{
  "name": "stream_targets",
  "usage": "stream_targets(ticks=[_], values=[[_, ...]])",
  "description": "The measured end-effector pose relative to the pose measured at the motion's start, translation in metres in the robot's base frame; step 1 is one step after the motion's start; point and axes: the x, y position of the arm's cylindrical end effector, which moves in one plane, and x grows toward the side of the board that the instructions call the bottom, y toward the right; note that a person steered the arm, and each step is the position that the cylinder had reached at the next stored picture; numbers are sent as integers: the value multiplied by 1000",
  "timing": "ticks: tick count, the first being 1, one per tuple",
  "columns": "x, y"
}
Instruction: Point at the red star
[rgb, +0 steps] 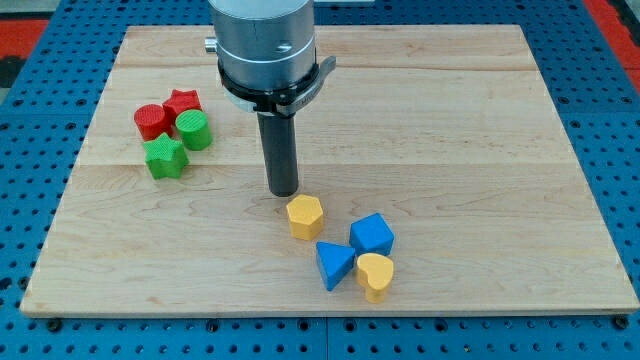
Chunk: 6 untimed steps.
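The red star (183, 103) lies at the view's left on the wooden board (450, 120), in a tight cluster with a red cylinder (151, 121), a green cylinder (193, 130) and a green star (165, 157). My tip (284, 191) is near the board's middle, well to the right of and below the red star, and just above a yellow hexagon block (304, 216).
Below and right of my tip lie a blue cube (372, 235), a blue triangular block (333, 265) and a yellow heart-shaped block (376, 275). A blue pegboard (40, 120) surrounds the board.
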Motion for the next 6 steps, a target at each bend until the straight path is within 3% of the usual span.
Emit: stream_targets(ticks=[4, 6], values=[[-26, -4], [-26, -60]])
